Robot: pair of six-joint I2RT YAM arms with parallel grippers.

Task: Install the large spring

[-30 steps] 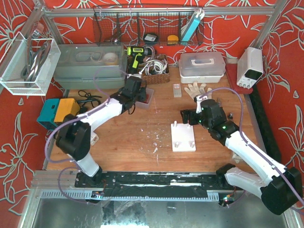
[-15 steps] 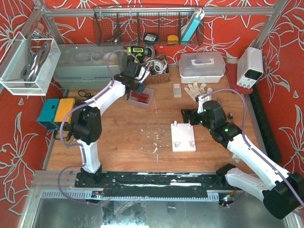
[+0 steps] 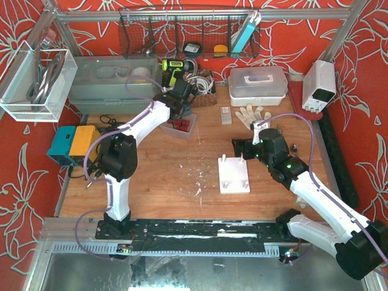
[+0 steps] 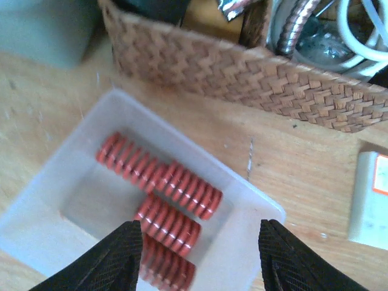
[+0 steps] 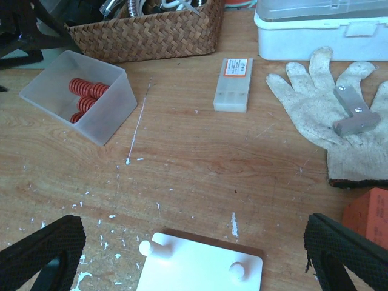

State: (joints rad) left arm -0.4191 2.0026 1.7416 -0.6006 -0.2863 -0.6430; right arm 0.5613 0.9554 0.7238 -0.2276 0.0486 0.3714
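Workshop bench, robotics-lab setup. Scuffed wooden table (image 3: pixel 170 176) inside an aluminium frame (image 3: pixel 182 14), bench power supply (image 3: pixel 319 85), yellow-green power tool (image 3: pixel 173 70), wire rack (image 3: pixel 151 36) of tools, wicker basket (image 3: pixel 206 97) of cables, work glove (image 3: pixel 250 114), left arm (image 3: pixel 142 124) and right arm (image 3: pixel 315 188) bolted at the near edge.

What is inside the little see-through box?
Red springs lie in the box, several side by side. The left gripper and the picture's edge hide the nearest ones, so their count is unclear.
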